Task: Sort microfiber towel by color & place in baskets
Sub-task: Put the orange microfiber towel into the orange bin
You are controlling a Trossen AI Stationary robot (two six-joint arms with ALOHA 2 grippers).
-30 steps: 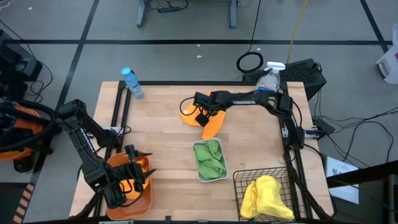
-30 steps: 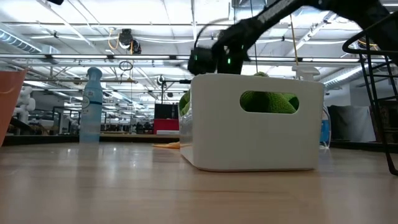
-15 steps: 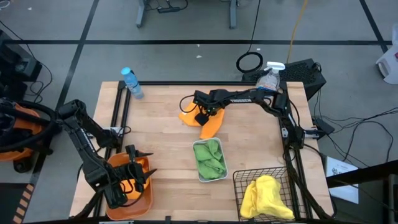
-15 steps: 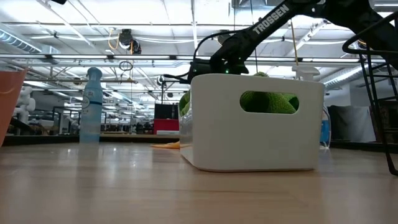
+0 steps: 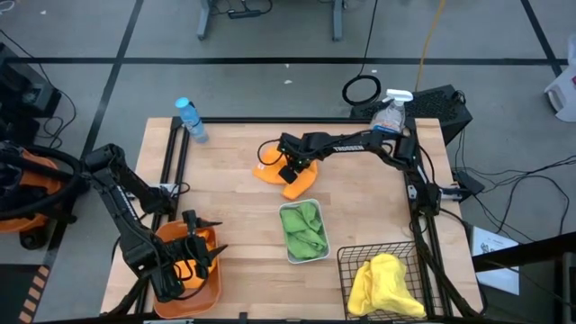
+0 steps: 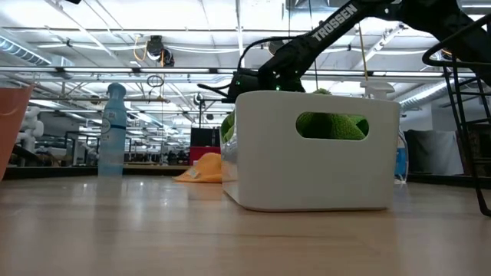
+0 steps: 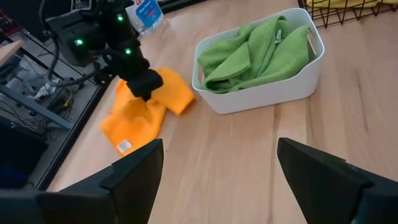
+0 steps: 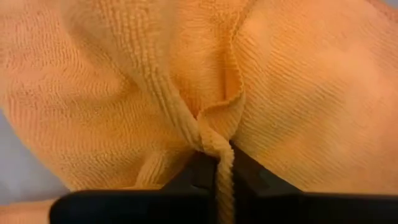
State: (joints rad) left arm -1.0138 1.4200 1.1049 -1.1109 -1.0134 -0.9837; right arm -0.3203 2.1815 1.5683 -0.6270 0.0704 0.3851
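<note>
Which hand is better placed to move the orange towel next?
Right. The right hand is already shut on a fold of the orange towel mid-table. The left hand hangs open over the orange tub, well away from it.

An orange towel is being shown mid-table; green towels are being held in a white bin, a yellow one in black wire mesh (near right corner), across from an orange tub.
</note>
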